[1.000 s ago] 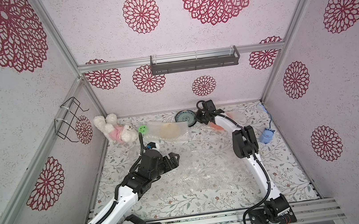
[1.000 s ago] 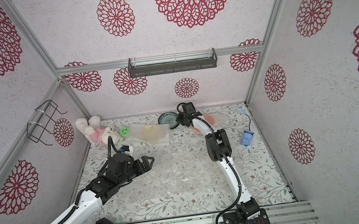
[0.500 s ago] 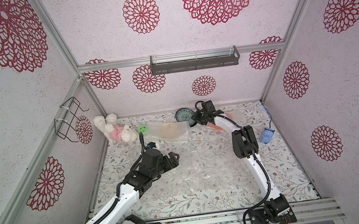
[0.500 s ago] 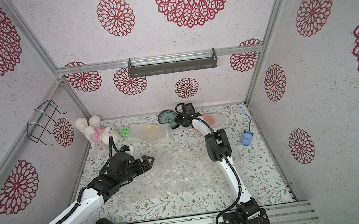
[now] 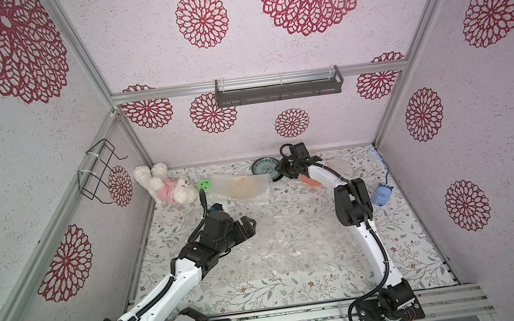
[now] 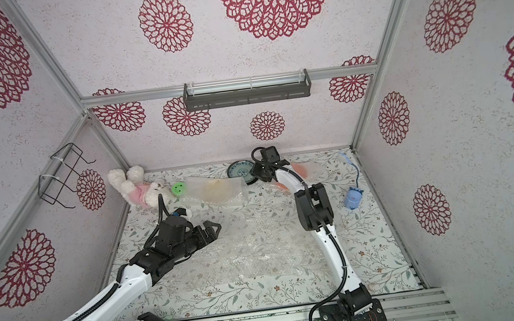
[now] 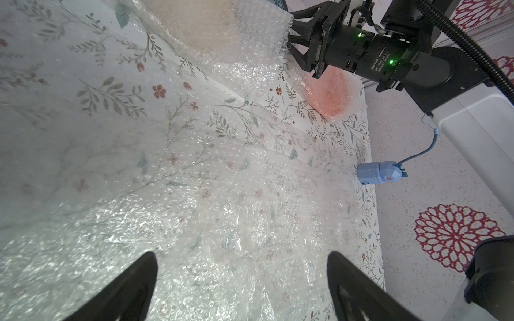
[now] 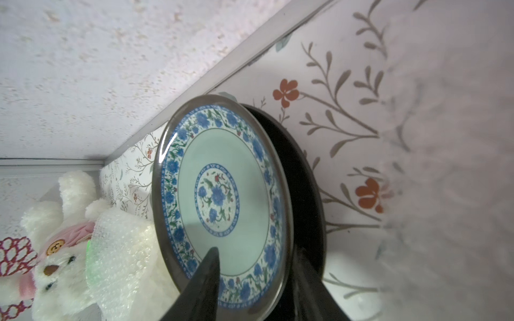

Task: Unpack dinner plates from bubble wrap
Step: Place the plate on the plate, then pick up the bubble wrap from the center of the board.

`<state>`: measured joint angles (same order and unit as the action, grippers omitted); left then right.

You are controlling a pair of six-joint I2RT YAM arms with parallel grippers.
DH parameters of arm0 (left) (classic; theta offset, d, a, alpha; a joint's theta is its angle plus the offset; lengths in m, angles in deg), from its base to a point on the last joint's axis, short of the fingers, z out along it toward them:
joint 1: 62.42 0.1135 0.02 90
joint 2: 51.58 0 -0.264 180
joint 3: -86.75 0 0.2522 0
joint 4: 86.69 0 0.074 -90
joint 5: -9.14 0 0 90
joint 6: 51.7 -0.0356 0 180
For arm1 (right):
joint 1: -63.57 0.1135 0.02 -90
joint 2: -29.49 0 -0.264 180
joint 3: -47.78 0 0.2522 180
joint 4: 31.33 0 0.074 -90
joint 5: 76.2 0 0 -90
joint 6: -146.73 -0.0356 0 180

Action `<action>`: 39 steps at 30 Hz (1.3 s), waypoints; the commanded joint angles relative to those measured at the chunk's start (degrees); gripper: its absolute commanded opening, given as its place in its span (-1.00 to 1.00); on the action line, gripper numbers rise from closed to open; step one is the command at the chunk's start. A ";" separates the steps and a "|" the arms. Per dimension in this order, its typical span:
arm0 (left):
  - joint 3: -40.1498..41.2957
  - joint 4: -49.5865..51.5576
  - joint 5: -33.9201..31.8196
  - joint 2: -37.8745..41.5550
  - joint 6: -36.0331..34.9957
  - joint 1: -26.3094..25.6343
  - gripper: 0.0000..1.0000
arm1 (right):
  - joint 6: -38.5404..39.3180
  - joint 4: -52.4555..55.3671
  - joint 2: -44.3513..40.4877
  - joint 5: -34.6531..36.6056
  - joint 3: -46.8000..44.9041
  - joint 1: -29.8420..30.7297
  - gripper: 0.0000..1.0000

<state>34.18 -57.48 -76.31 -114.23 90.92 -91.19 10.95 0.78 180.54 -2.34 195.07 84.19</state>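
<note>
Jaws of the left gripper are spread wide above a flat, clear bubble wrap sheet. Those of the right gripper are parted astride the rim of a round blue-green patterned plate laid on a black plate by the back wall.
</note>
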 commanded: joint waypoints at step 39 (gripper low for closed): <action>-30.37 -16.96 2.26 -52.25 26.96 12.70 0.65 | 9.76 -11.18 -78.67 -10.83 -80.57 -12.52 0.98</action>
<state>6.64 -71.91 -72.61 -162.84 114.95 -78.60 24.50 -6.61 105.02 -8.57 117.90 75.19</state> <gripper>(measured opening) 0.831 0.989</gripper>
